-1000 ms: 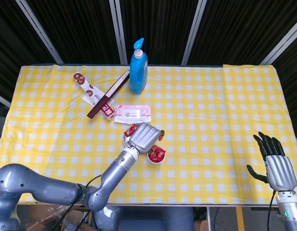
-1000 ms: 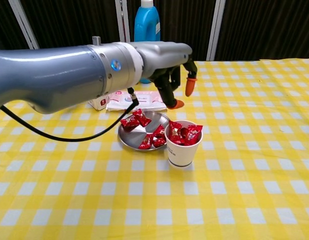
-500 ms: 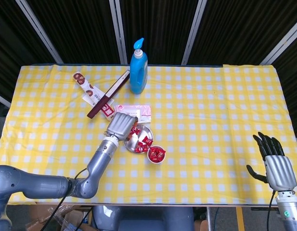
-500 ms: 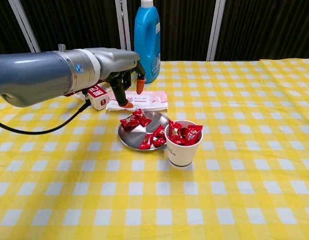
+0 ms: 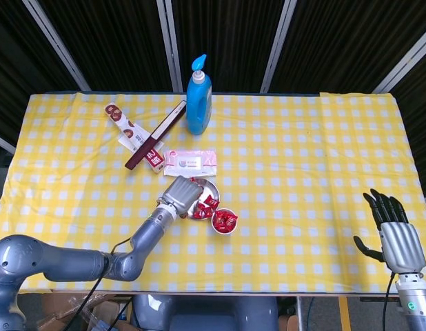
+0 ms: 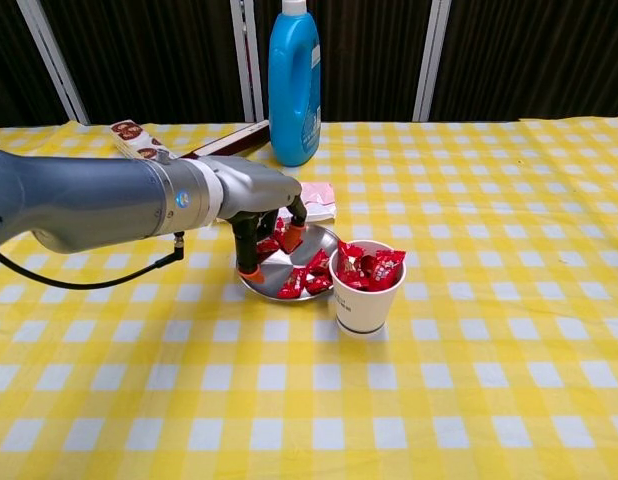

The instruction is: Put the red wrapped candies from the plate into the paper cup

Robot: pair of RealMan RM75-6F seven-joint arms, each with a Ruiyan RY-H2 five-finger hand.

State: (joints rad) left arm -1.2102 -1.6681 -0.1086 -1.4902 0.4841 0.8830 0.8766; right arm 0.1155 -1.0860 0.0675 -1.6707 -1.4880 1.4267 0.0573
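Observation:
A small metal plate (image 6: 280,270) holds red wrapped candies (image 6: 307,278) beside a white paper cup (image 6: 367,298) that has several red candies (image 6: 370,265) in it. My left hand (image 6: 255,200) hangs over the plate's left side with its fingers pointing down. Its orange fingertips (image 6: 292,237) stand apart on either side of a candy (image 6: 268,245), and the hand holds nothing. In the head view the left hand (image 5: 180,196) covers the left part of the plate (image 5: 214,189), with the cup (image 5: 225,221) just to its right. My right hand (image 5: 392,234) is open, off the table's front right corner.
A blue detergent bottle (image 5: 198,96) stands at the back. A pack of wipes (image 5: 190,161) lies just behind the plate. A long brown box (image 5: 156,134) and a snack packet (image 5: 123,124) lie at the back left. A yellow checked cloth (image 5: 302,172) covers the table.
My left hand swung from above the cup to the left, then came down and forward onto the plate's left side. The right hand has not moved.

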